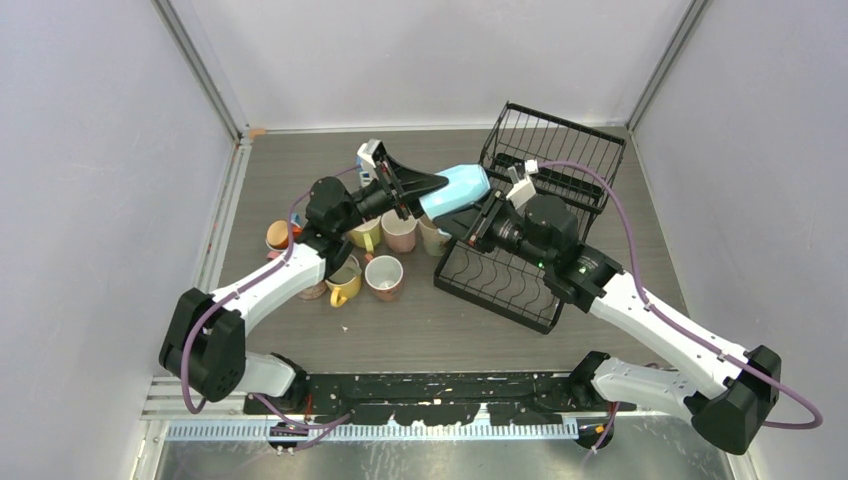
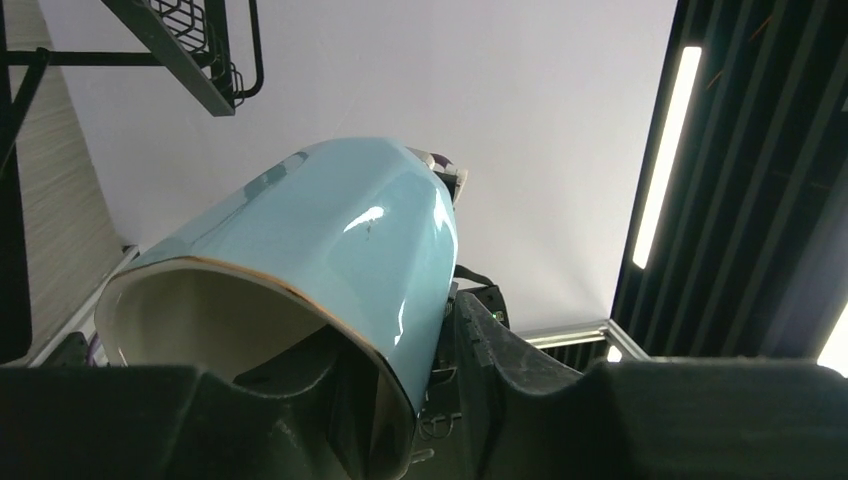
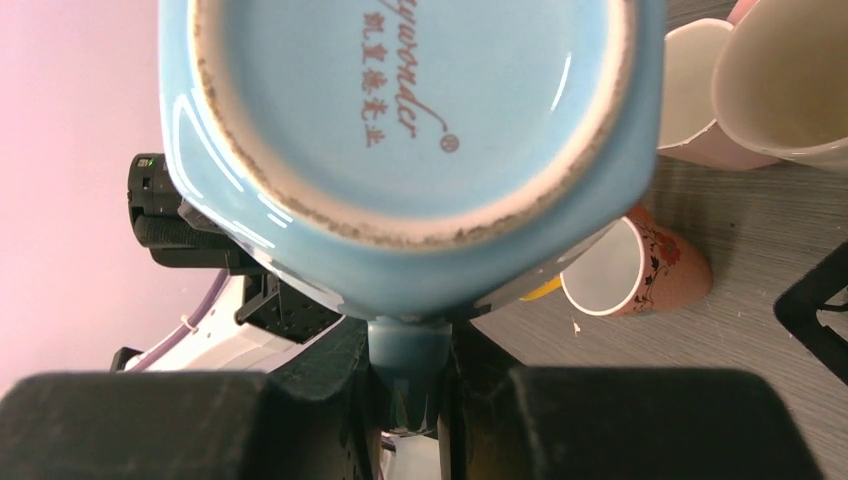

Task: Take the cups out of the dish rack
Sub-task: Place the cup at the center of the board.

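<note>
A light blue cup (image 1: 455,188) hangs on its side in the air between both arms, left of the dish rack (image 1: 560,160). My right gripper (image 1: 490,215) is shut on its handle (image 3: 408,350), with the cup's base (image 3: 400,100) facing the right wrist camera. My left gripper (image 1: 415,195) meets the cup's mouth: one finger sits inside the rim and the other lies along the outer wall (image 2: 340,230). Whether those jaws press the wall is not clear. In the left wrist view the left gripper (image 2: 405,330) straddles the rim.
Several cups stand on the table left of the rack: a yellow one (image 1: 345,285), a pink one (image 1: 384,277), a beige one (image 1: 400,232) and an orange one (image 1: 278,235). A flowered pink cup (image 3: 640,270) stands below and to the left of the held cup. A rack corner (image 2: 200,60) shows at upper left.
</note>
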You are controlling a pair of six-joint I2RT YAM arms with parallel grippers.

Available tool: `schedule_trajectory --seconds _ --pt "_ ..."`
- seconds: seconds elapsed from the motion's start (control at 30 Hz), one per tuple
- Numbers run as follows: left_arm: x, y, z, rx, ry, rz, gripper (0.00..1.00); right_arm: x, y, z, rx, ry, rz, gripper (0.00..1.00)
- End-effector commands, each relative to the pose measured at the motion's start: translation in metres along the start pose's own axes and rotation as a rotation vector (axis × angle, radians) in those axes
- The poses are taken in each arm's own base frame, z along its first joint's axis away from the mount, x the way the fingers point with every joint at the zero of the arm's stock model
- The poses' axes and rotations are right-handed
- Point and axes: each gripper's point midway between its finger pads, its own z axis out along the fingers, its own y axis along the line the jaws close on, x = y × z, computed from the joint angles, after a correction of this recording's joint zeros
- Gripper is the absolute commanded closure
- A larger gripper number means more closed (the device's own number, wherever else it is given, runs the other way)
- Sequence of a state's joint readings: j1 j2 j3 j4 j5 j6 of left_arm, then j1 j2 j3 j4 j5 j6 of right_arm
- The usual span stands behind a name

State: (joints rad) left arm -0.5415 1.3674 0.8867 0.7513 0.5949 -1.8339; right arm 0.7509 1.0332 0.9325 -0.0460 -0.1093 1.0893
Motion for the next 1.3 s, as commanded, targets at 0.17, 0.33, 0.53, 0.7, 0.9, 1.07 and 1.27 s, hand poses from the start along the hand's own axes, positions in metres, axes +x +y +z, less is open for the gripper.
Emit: schedule_trajectory --seconds 0.17,0.33,0.53,0.7,0.9,1.07,1.27 --pt "0.014 -0.041 -0.011 0.125 0.022 0.069 0.86 -0.004 0.031 -0.020 -0.134 -0.014 -0.064 0.99" --pt "0.017 -0.044 -0.011 0.112 0.031 0.087 1.00 -0.001 0.031 -0.016 -0.143 0.006 -0.045 0.99" --pt "0.021 -0.036 -0.013 0.038 0.036 0.155 1.00 0.000 0.026 -0.014 -0.112 0.011 -0.051 0.47" --pt "0.024 -0.024 -0.020 -0.068 0.040 0.215 1.00 -0.003 0.010 -0.021 -0.009 0.008 -0.097 0.18" --pt "0.025 -0.012 -0.030 -0.168 0.041 0.273 1.00 -0.009 -0.006 -0.035 0.128 0.010 -0.187 0.10" --pt "0.027 0.006 -0.047 -0.331 0.053 0.364 1.00 -0.013 -0.030 -0.051 0.227 -0.024 -0.217 0.05" --pt "0.036 0.022 -0.070 -0.496 0.107 0.445 1.00 -0.025 -0.046 -0.072 0.328 -0.087 -0.249 0.00"
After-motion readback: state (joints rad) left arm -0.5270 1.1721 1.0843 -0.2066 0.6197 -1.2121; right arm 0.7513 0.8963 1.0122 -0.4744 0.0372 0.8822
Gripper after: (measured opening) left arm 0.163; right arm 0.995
